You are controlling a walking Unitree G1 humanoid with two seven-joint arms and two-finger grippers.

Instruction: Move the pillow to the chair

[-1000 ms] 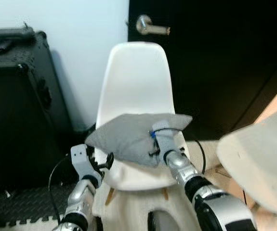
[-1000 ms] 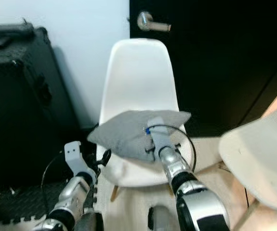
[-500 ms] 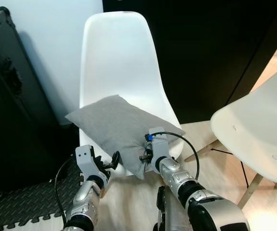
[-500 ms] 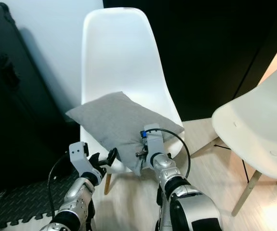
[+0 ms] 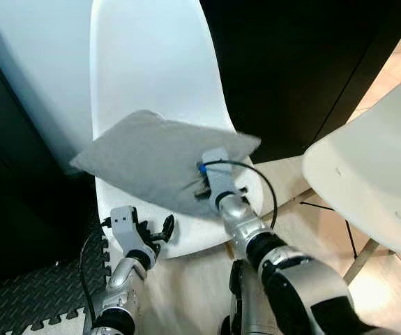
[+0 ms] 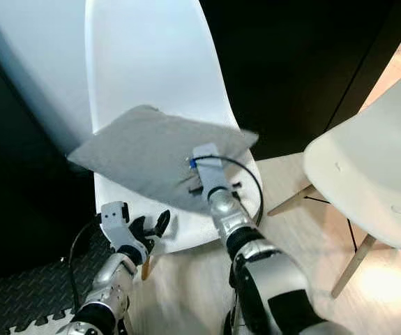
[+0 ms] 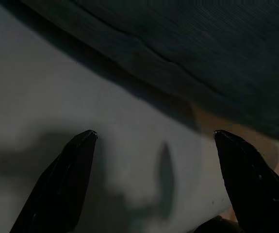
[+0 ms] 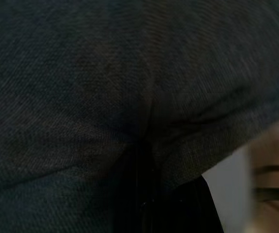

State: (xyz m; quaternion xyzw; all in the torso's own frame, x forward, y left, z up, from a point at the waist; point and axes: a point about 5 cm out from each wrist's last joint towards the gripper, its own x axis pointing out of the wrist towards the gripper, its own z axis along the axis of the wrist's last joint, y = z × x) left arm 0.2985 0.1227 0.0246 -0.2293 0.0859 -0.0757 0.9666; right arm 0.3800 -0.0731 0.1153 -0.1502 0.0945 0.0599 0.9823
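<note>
The grey pillow (image 5: 144, 157) hangs tilted over the seat of the white chair (image 5: 148, 63), held up at its near edge. My right gripper (image 5: 200, 187) is shut on that edge, with its fingers buried in the fabric, and dark pillow cloth (image 8: 105, 97) crowds the right wrist view. My left gripper (image 5: 153, 234) is open, low at the front left of the seat and in front of the pillow. In the left wrist view its fingers (image 7: 61, 184) stand wide apart over the white seat (image 7: 57, 97), with the pillow's edge beyond them.
A second white chair (image 5: 367, 181) stands close on the right. A black case (image 5: 12, 209) fills the left side, with a black foam floor mat (image 5: 33, 310) below it. A dark door (image 5: 305, 63) is behind the chair. Light wood floor lies between the chairs.
The camera has moved closer to the chair. My right gripper has lowered the pillow's near edge, so the pillow sits lower and further over the seat. The left gripper stays open in front of it.
</note>
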